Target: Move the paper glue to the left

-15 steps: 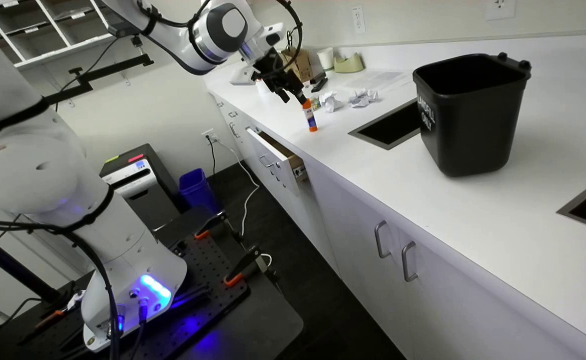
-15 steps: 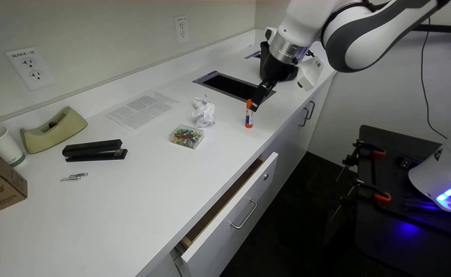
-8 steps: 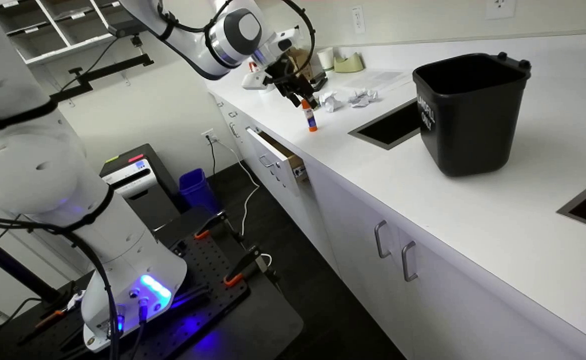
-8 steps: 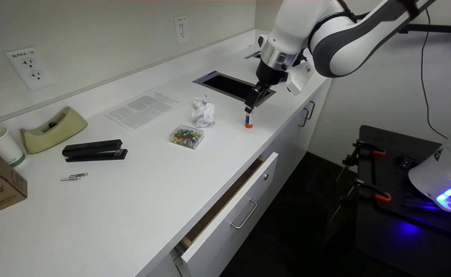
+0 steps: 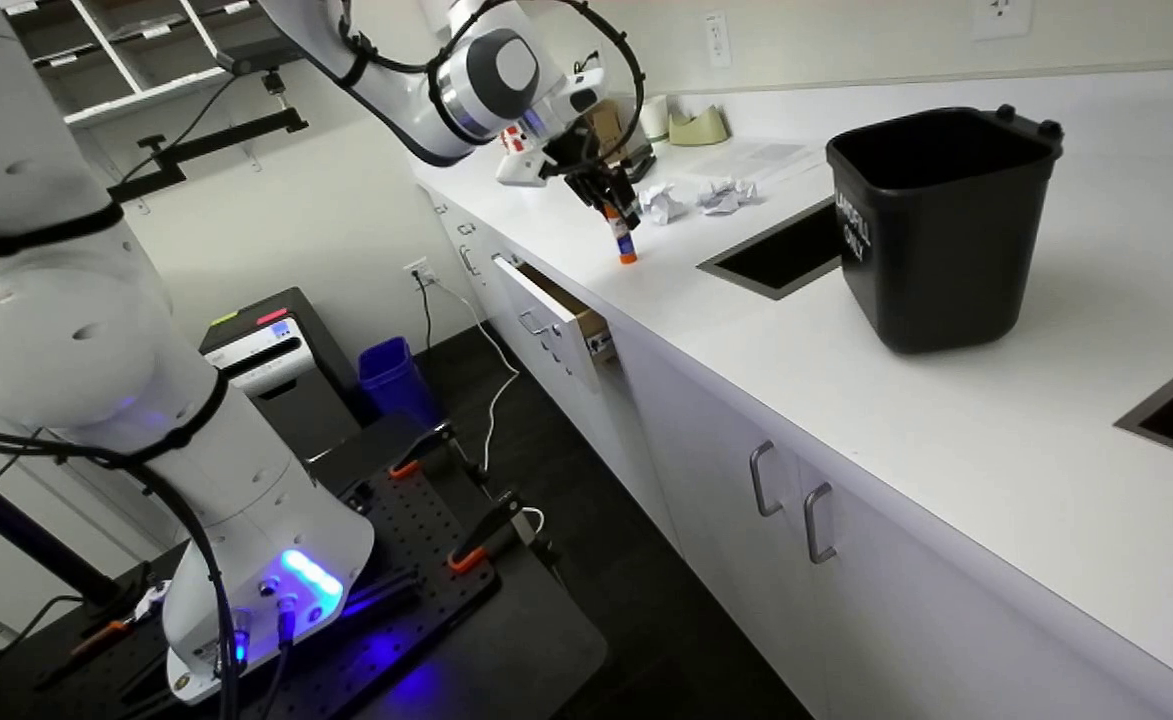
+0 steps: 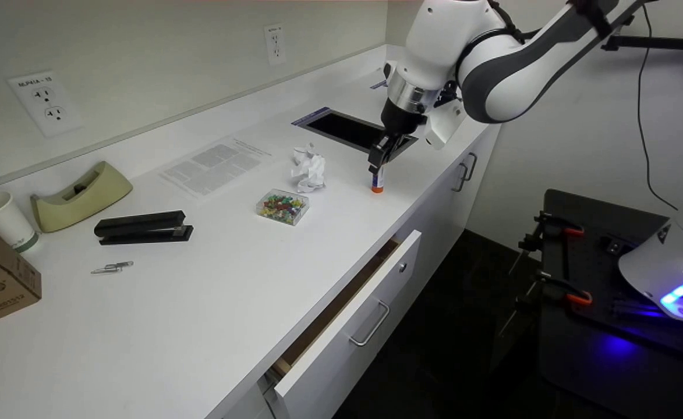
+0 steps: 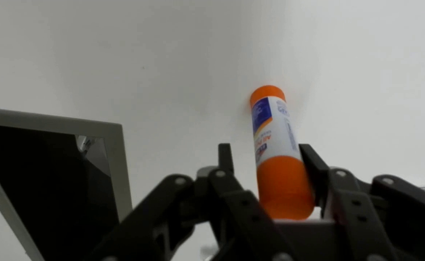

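Two parted black fingers [image 7: 225,157] of your gripper [image 7: 266,150] straddle the glue stick [image 7: 279,145], and nothing is clamped: in the wrist view a strip of white counter [image 7: 244,152] shows between the tube and the finger nearer the dark hole [image 7: 119,170]. The other finger is touching the tube or just beside it; you cannot tell which.

In both exterior views the stick appears to stand upright, one orange end down, near the counter's front edge and the end of the pulled-out drawer [image 6: 341,349]. Having it on end likely suits you, since the fingers can reach down at a slant and take the tube by its sides near the top. The wide spread looks like spare room for an off-centre approach; a small sideways shift would even it out before you squeeze. So narrow a tube could tip if one finger pushes high on it before the second meets it.

If left means the robot's own, your way probably leads toward the side where the box of push pins [image 6: 283,206] and the stapler [image 6: 143,227] lie. The pins sit near enough that a short lift seems safer than a slide.
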